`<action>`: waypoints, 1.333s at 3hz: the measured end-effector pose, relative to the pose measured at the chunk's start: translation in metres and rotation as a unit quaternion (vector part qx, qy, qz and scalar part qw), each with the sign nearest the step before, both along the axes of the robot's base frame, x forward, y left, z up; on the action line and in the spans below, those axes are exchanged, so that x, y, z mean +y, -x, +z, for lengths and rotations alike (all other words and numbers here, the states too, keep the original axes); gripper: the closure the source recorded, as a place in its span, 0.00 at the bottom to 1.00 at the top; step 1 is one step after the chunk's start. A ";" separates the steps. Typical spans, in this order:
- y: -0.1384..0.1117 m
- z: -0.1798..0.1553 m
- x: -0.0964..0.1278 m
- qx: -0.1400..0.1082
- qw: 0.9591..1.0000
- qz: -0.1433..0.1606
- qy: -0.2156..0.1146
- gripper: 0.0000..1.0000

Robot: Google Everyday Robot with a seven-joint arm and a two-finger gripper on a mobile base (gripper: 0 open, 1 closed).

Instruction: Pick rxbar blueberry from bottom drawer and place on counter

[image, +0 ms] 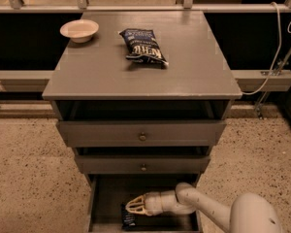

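The bottom drawer [104,198] is pulled open at the foot of the grey cabinet. The rxbar blueberry [130,218], a flat dark wrapper with pale lettering, hangs from my closed gripper at the drawer's front left. My gripper [132,207] reaches into the drawer from the right and grips the bar's far end, pointing left. The white arm partly covers the bar's right side. The counter [102,67] is the flat grey cabinet top above.
A crinkled dark chip bag [143,46] lies on the counter near its middle. A pale bowl [79,30] stands at the counter's back left. Two shallower drawers with round knobs [142,136] are above the open drawer. A white cable [276,47] hangs at right.
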State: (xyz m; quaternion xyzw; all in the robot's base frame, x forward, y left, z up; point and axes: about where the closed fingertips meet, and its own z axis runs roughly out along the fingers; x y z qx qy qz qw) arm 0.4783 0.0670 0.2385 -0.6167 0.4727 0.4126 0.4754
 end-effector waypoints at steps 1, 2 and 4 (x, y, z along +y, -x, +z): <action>0.013 0.046 -0.017 -0.040 0.999 -0.001 -0.020 1.00; 0.026 0.107 -0.041 -0.069 0.997 0.004 -0.030 1.00; 0.041 0.263 -0.082 -0.154 0.988 0.015 -0.016 1.00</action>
